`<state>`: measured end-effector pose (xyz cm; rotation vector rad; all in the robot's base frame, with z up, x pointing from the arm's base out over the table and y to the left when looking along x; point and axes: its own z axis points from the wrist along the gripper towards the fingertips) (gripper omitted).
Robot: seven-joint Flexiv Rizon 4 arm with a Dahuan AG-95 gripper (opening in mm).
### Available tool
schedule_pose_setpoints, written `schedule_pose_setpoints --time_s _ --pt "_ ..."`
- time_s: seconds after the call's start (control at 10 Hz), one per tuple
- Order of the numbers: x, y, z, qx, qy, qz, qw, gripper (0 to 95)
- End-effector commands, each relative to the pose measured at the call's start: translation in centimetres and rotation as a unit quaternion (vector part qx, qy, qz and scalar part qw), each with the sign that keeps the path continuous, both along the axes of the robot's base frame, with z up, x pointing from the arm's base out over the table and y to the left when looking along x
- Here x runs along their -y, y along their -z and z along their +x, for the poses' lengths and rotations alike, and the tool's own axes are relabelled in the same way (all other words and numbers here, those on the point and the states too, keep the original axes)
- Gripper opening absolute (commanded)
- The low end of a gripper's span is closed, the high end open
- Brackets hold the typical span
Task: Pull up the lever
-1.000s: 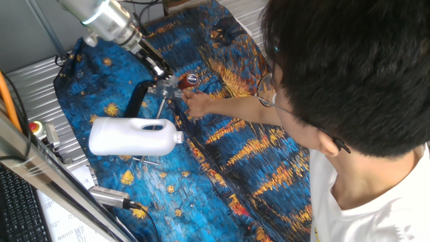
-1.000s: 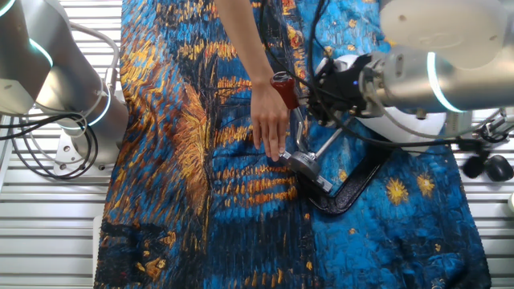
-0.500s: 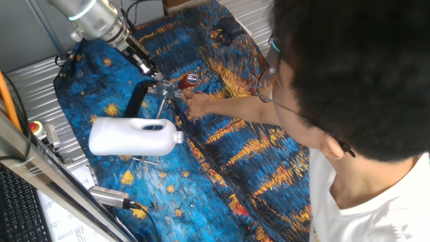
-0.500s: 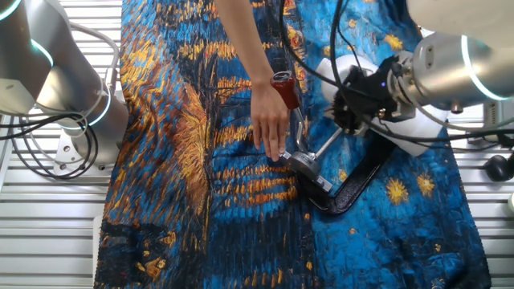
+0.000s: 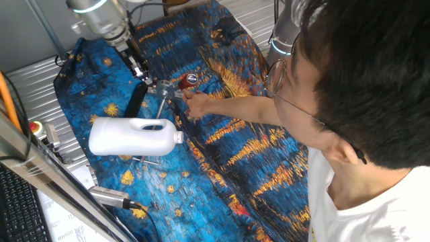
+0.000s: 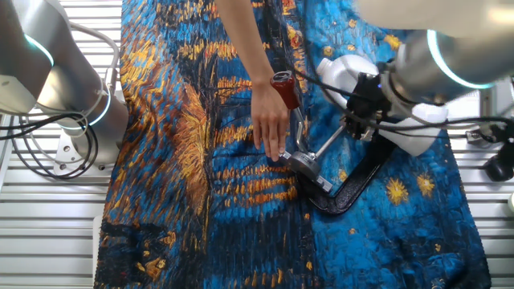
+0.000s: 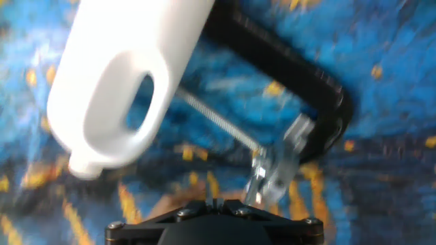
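Note:
The lever is a slim silver rod (image 6: 294, 128) with a red-brown tip (image 6: 283, 87), and it rises from the metal clamp (image 6: 310, 170) on its black base (image 6: 363, 178). In one fixed view the tip (image 5: 189, 79) stands above the clamp (image 5: 164, 88). My gripper (image 5: 139, 68) is apart from the lever, above the black base (image 5: 136, 99), and it also shows in the other fixed view (image 6: 358, 131). In the blurred hand view its fingers (image 7: 212, 204) look pressed together and empty, with the clamp (image 7: 278, 165) ahead of them.
A person's hand (image 6: 270, 122) rests on the cloth against the clamp, with the arm reaching across (image 5: 235, 107). A white plastic jug (image 5: 133, 136) lies next to the black base and fills the upper left of the hand view (image 7: 122, 82). A second robot arm (image 6: 48, 72) stands at the cloth's edge.
My gripper has drawn back from the lever's tip, away over the black base. The lever, the clamp and the person's hand have stayed put.

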<state>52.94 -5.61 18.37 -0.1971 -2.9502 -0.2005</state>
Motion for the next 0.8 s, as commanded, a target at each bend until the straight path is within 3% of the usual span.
schedule_pose_setpoints --time_s 0.1,0.3,0.8 --pt "0.48 0.06 0.18 0.032 0.000 -0.036 0.9989 0.0" --pt "0.76 0.10 0.05 0.036 -0.004 -0.041 0.9985 0.0" --pt "0.86 -0.13 0.20 0.035 -0.036 -0.034 0.9981 0.0"
